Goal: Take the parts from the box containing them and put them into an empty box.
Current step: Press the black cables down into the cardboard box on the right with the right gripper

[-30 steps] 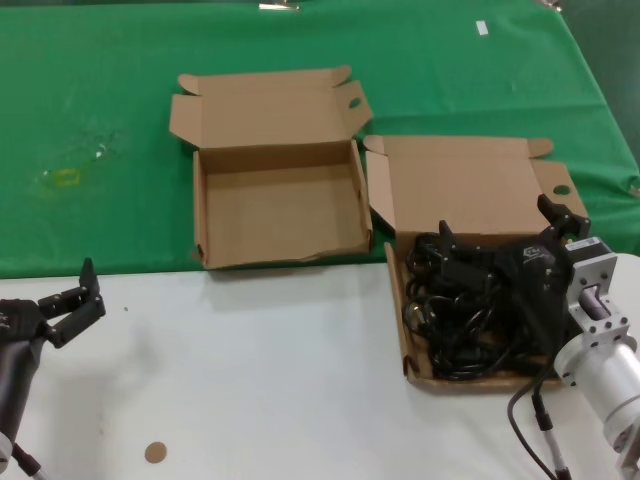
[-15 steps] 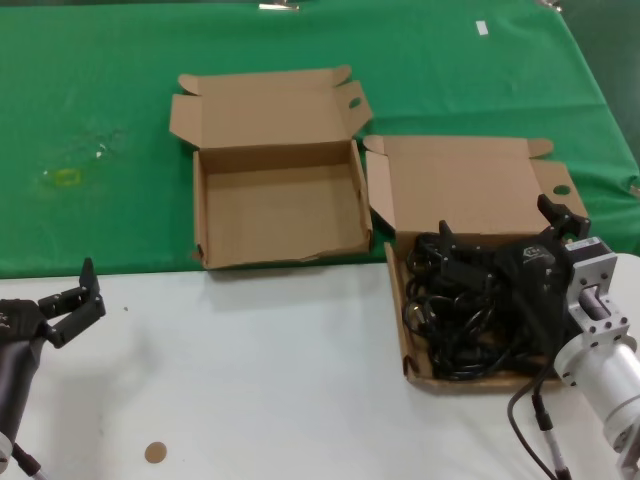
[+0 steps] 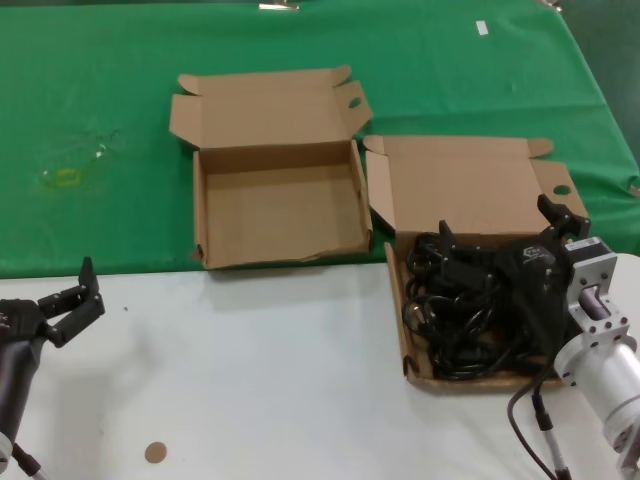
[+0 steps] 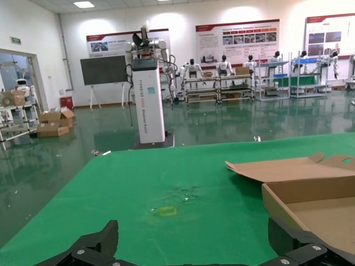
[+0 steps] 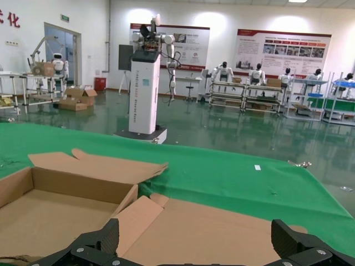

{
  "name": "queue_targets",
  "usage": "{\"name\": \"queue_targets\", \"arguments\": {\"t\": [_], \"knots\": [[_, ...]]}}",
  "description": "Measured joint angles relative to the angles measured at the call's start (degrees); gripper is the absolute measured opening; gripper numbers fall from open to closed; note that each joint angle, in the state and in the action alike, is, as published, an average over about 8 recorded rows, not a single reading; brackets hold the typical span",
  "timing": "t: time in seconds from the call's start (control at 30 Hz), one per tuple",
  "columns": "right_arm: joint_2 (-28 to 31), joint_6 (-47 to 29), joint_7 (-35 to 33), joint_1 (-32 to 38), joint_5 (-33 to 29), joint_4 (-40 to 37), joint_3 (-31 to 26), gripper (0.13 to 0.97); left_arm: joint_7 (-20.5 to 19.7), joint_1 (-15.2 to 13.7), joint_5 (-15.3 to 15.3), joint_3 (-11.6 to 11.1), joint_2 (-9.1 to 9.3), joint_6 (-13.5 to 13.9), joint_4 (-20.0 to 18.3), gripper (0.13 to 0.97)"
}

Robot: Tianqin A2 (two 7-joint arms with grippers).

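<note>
A robotics exhibition hall — humanoid robots (image 4: 224, 65), display posters (image 5: 283, 45), shelving racks (image 4: 213, 88).

I see no change: my right pincer (image 3: 500, 245) sits exactly as before over the cables (image 3: 455, 320), nothing shifts.

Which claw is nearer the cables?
Right. The right claw is open directly over the cables in their box; the left claw sits far off over the white table.
</note>
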Motion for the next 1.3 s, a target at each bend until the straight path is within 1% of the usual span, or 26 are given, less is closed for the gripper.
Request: {"name": "queue_targets", "arguments": {"t": [0.17,0.43,0.47,0.73,0.87,1.13,1.17,1.3], "knots": [[0.00,0.00,0.00,0.00,0.00,0.00,0.00,0.966,0.00,0.00,0.00,0.00,0.00,0.00,0.00,0.939],[0.00,0.00,0.00,0.00,0.00,0.00,0.00,0.966,0.00,0.00,0.00,0.00,0.00,0.00,0.00,0.840],[0.00,0.00,0.00,0.00,0.00,0.00,0.00,0.966,0.00,0.00,0.00,0.00,0.00,0.00,0.00,0.840],[0.28,0.42,0.13,0.10,0.06,-0.07,-0.27,0.966,0.00,0.00,0.00,0.00,0.00,0.00,0.00,0.669],[0.87,1.10,0.40,0.32,0.25,-0.19,-0.87,0.966,0.00,0.00,0.00,0.00,0.00,0.00,0.00,0.669],[3.87,3.17,0.83,1.14,2.01,-0.33,-3.98,0.966,0.00,0.00,0.00,0.00,0.00,0.00,0.00,0.444],[4.61,3.58,0.85,1.30,2.57,-0.27,-4.66,0.966,0.00,0.00,0.00,0.00,0.00,0.00,0.00,0.444],[8.65,5.44,0.82,2.26,5.74,0.23,-7.98,0.966,0.00,0.00,0.00,0.00,0.00,0.00,0.00,0.357]]}}
